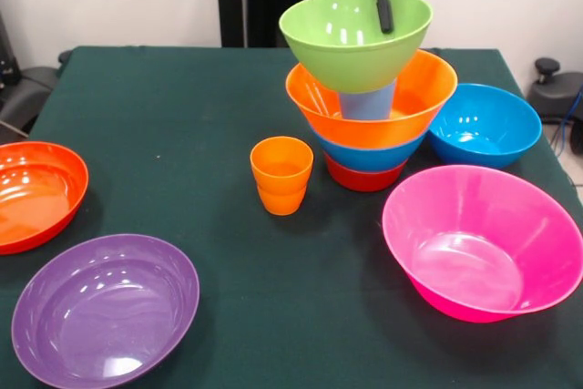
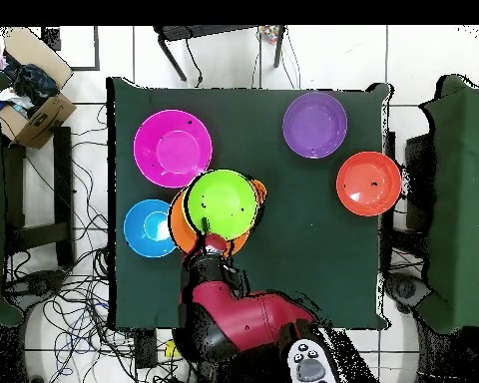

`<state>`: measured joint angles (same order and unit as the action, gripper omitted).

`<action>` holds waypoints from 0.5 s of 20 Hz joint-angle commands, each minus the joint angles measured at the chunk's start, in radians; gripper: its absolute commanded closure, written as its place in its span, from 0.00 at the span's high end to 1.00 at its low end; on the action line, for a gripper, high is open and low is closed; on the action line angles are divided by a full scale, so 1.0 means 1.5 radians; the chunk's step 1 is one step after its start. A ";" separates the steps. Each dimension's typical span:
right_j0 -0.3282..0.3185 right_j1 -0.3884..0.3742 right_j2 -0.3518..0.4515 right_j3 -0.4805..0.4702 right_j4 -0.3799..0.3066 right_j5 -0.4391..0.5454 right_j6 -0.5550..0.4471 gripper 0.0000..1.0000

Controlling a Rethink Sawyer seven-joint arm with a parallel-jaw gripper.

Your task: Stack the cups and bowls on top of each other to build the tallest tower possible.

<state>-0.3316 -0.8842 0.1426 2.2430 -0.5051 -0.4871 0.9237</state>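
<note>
The tower stands on the green table (image 1: 182,107). From the bottom it is a red-orange bowl (image 1: 364,178), a blue bowl (image 1: 369,157), an orange bowl (image 1: 419,88), a light blue cup (image 1: 367,102) and a lime green bowl (image 1: 342,47) (image 2: 224,202) on top, slightly tilted. My gripper (image 1: 386,26) (image 2: 214,239) comes down at the green bowl's far rim. One black finger lies inside the bowl and the other is hidden behind its wall, so the gripper is shut on that rim. One orange cup stands just left of the tower.
Loose bowls surround the tower: a blue one (image 1: 483,125) (image 2: 149,227) at its right, a large pink one (image 1: 483,243) (image 2: 172,148) front right, a purple one (image 1: 105,307) (image 2: 314,125) front left and a red-orange one (image 1: 36,193) (image 2: 368,184) at the left edge.
</note>
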 commanded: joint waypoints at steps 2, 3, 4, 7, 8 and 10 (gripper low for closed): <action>-0.004 0.032 0.051 0.010 0.011 0.104 0.168 0.00; -0.003 0.034 0.048 0.009 0.012 0.105 0.167 0.00; -0.003 0.036 0.048 0.009 0.011 0.105 0.168 0.00; -0.007 0.035 0.052 0.013 0.016 0.118 0.172 0.00; -0.007 0.034 0.053 0.014 0.018 0.123 0.172 0.00; -0.009 0.032 0.056 0.017 0.020 0.128 0.174 0.00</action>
<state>-0.3343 -0.8766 0.1435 2.2429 -0.5049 -0.4552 0.9237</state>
